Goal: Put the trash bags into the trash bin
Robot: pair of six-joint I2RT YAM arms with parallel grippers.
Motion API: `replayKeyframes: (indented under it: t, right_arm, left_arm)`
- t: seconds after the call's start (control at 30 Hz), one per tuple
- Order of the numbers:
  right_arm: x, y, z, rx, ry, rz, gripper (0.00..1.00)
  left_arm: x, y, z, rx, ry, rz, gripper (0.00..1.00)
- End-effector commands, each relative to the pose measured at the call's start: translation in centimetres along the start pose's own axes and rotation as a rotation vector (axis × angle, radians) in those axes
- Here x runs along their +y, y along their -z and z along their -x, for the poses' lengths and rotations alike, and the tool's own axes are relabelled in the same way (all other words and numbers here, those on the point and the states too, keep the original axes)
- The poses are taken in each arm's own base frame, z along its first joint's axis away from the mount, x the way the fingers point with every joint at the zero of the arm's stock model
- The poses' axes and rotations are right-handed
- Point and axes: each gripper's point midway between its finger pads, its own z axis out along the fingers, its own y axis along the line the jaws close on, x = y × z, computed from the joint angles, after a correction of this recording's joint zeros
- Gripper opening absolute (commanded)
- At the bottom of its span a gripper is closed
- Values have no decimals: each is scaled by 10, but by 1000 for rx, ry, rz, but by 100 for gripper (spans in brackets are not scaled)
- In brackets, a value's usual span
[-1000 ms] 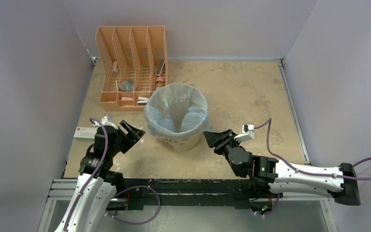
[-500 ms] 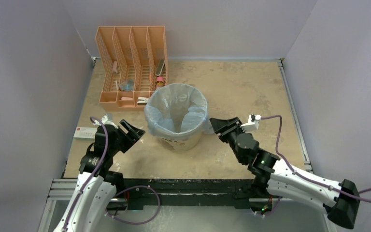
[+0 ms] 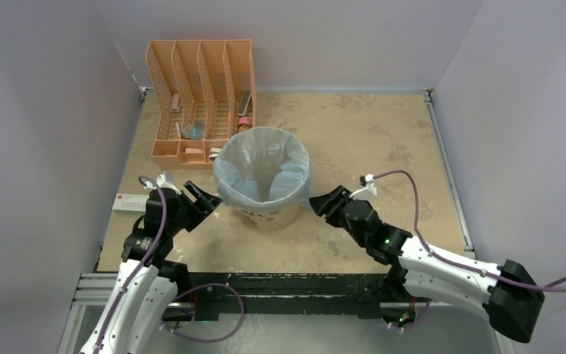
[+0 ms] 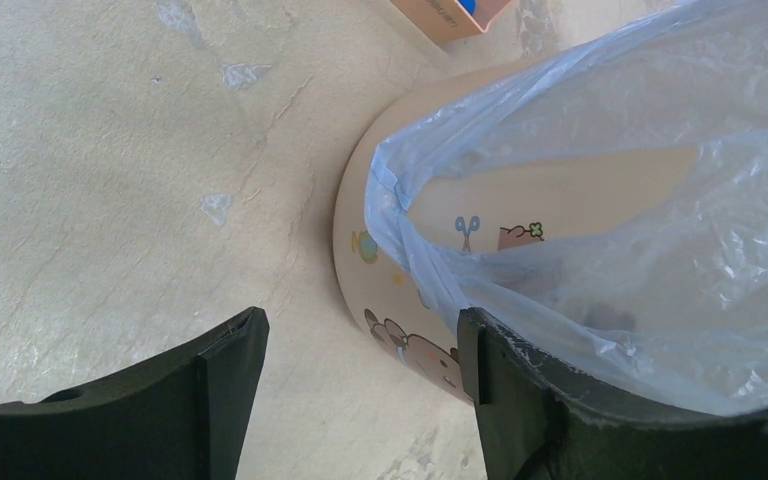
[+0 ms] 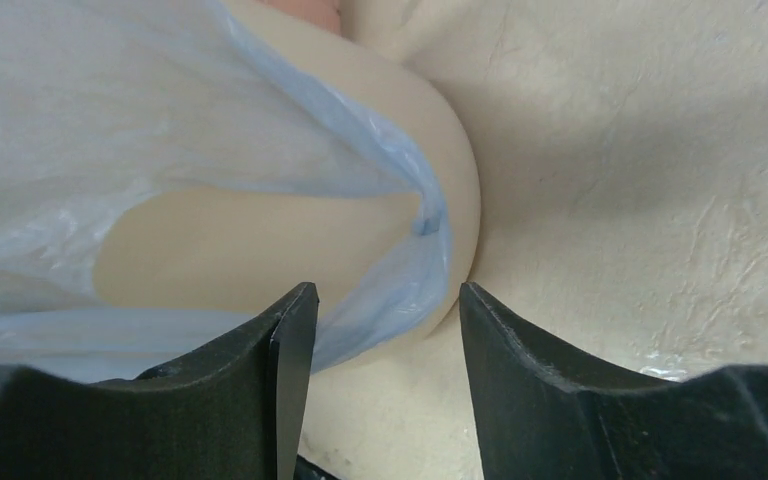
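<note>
- Between the two claws, the trash bag (image 3: 261, 166) lines the trash bin (image 3: 269, 215), its blue film folded over the rim and hanging down the outside wall.
- The left claw (image 3: 205, 200) stands wide open with nothing in it; loose film hangs just ahead, against one finger (image 4: 505, 400).
- The right claw (image 3: 324, 203), less wide open and also empty, faces the bag's hem and the bin wall.
- Risk, as I judge it: a claw tugging the limp film could slip it off the rim, or tip the bin on the counter (image 3: 368, 140).
</note>
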Motion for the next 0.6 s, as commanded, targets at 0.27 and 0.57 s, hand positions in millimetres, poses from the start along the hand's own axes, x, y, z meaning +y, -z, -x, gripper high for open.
replayKeyframes:
  t: [0.27,0.57]
  right_arm:
    - [11,25,105,-343,154,-93,61]
    - [28,-45,93,-38,235,4,68]
  left_arm:
    - [-6,12,46,-186,35,81,71]
    - [-1,-21,78,-144,-43,301,74]
